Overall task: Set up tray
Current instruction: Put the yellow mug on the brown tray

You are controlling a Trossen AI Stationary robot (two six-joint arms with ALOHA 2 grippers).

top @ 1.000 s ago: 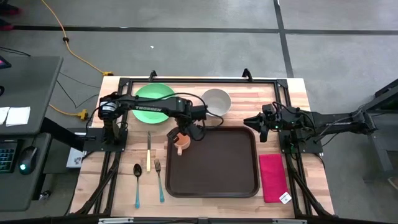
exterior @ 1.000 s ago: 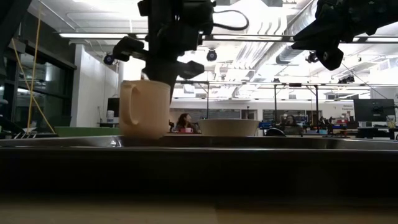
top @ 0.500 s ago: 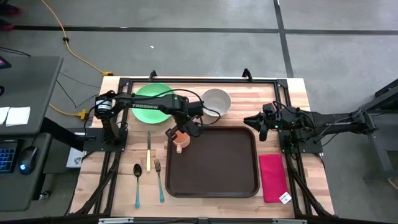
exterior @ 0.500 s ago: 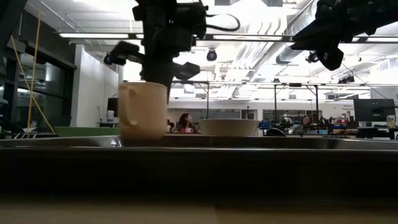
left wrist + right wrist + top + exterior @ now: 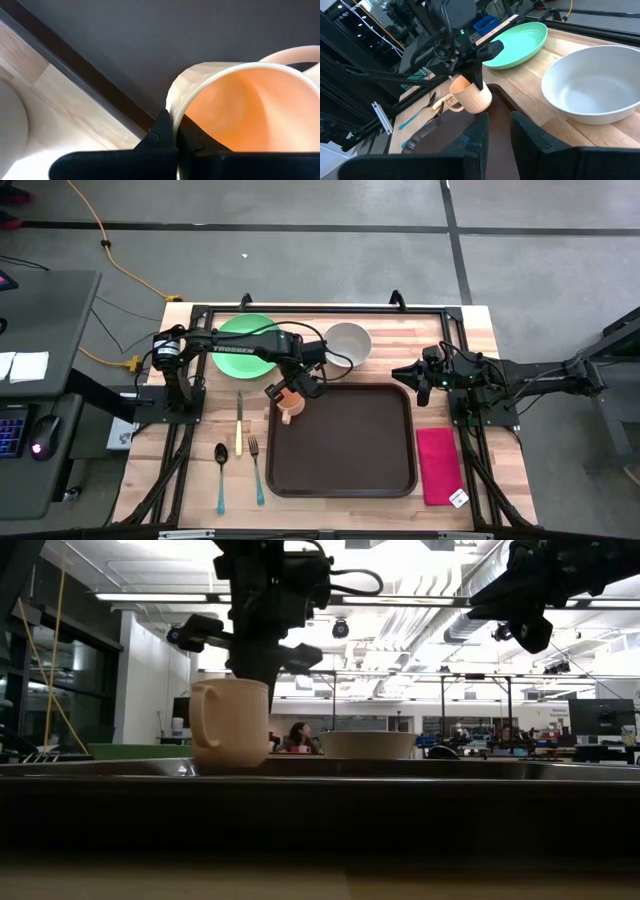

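Note:
A peach mug (image 5: 290, 400) stands over the far left corner of the dark-brown tray (image 5: 345, 480), with its handle (image 5: 200, 715) to one side. My left gripper (image 5: 293, 388) comes down on it from above and is shut on its rim. In the low view the mug's base is level with the tray's rim (image 5: 400, 768); whether it rests on the tray I cannot tell. My right gripper (image 5: 398, 373) waits above the table by the tray's far right corner. Its fingers (image 5: 477, 135) stand apart with nothing between them. My left gripper (image 5: 174, 127) pinches the mug's wall at the rim (image 5: 176, 107), on the side away from the handle, with one finger inside the mug and one outside. The fingers point steeply down from above. The mug stays nearly upright below them, mouth up.
A green plate (image 5: 243, 345) and a white bowl (image 5: 348, 342) sit beyond the tray's far edge. A knife (image 5: 239, 425), a fork (image 5: 257, 470) and a spoon (image 5: 221, 475) lie left of the tray. A red-pink napkin (image 5: 438, 465) lies to its right.
My left gripper has carried the mug a little toward the table's far edge, still shut on its rim. The mug has turned slightly about its upright line, so its handle shows more in the low view.

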